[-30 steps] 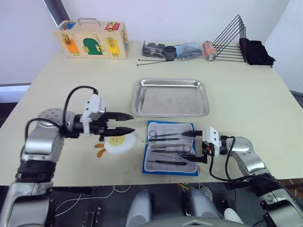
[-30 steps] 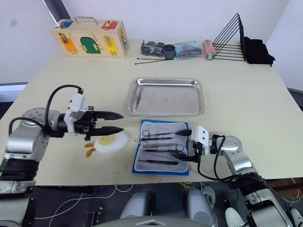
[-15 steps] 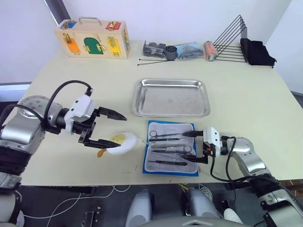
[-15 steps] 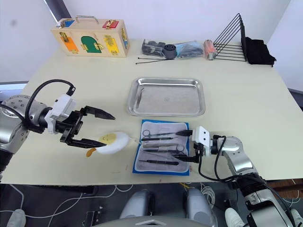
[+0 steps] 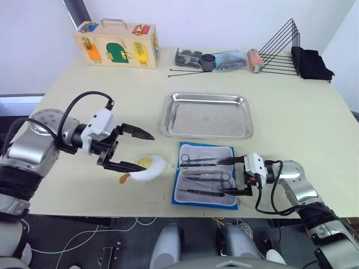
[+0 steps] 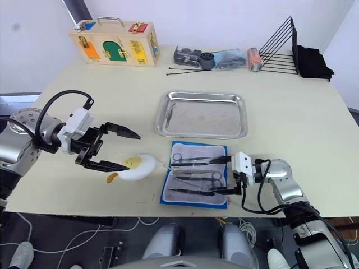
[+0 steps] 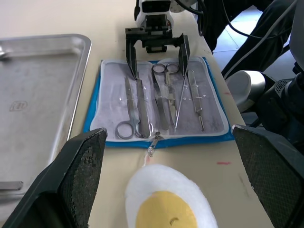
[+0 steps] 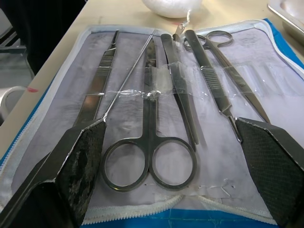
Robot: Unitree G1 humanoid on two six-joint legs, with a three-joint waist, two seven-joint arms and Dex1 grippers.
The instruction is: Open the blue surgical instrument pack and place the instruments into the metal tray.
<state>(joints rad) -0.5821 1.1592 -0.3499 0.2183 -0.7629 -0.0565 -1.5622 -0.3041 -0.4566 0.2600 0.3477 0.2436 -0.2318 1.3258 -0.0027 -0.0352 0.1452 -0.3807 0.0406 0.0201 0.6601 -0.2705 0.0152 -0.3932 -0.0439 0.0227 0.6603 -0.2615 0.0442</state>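
A pale surface (image 5: pixel 84 84) carries everything, and the metal tray (image 5: pixel 208 116) at its middle serves as the landmark. Far to the tray's left, the left gripper (image 5: pixel 136 150) hangs on a bent arm reaching in from the left edge, its fingers (image 5: pixel 138 133) spread wide apart and empty, pointing toward the tray side. Just under those fingers, nearer the robot than the tray, lies a white egg-shaped toy (image 5: pixel 150 167) with a yellow centre. Directly in front of the tray, close to the near edge, the blue surgical instrument pack (image 5: pixel 206 175) lies open and flat, lining up. The instruments (image 8: pixel 156 109), scissors and straight tools, sit side by side in its clear pockets. To the tray's right and nearer the robot, the right gripper (image 5: pixel 231 176) rests low at the pack's right edge, forearm almost level, fingers parted around the tool handles and gripping nothing. The likely risk: the tools lie tight together under the pocket film, so a closing pinch could catch two at once or drag the whole pack. The tray holds one thin tool already.
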